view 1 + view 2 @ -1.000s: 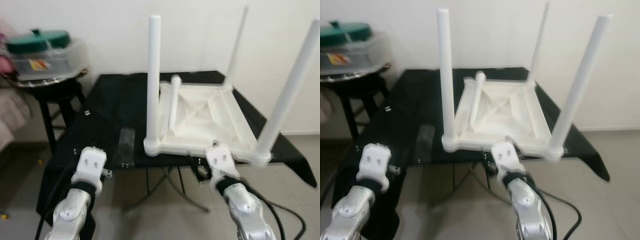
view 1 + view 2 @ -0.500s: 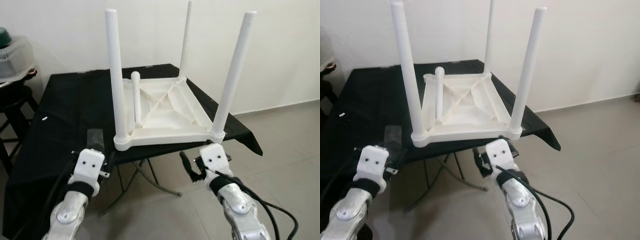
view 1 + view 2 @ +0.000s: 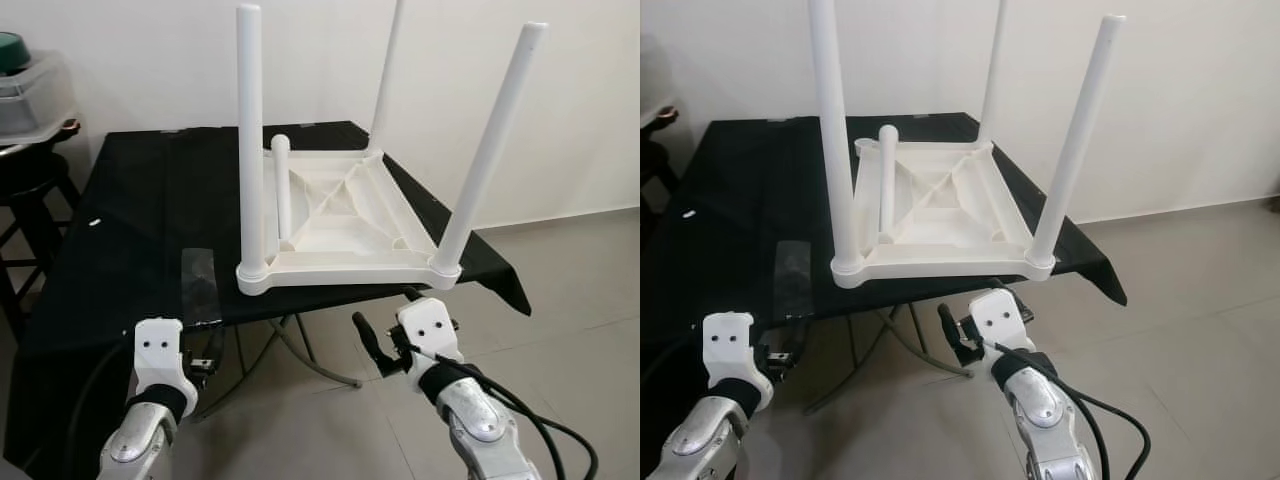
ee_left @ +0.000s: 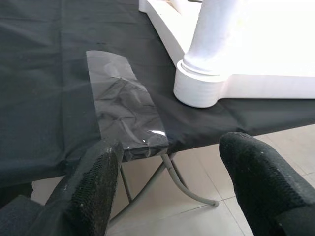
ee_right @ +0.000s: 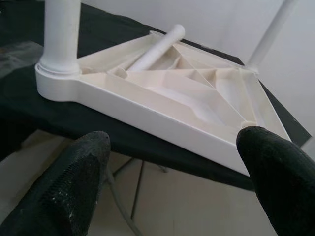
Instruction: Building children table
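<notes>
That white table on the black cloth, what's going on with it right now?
The white plastic children's table lies upside down on the black-draped folding table, with three legs standing upright and a fourth white leg leaning loose inside its underside. Neither gripper holds anything: the left gripper and the right gripper hover open below the near edge. A clear plastic strip lies beside it.

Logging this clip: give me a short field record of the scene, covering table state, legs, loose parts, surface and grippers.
table: white, upside down on black cloth
legs fitted: three upright, e.g. near-left
loose leg: lying in the underside, fourth corner unfitted
tape: clear strip at cloth edge
left gripper: open, low before the cloth edge
right gripper: open, below the table's near edge
</notes>
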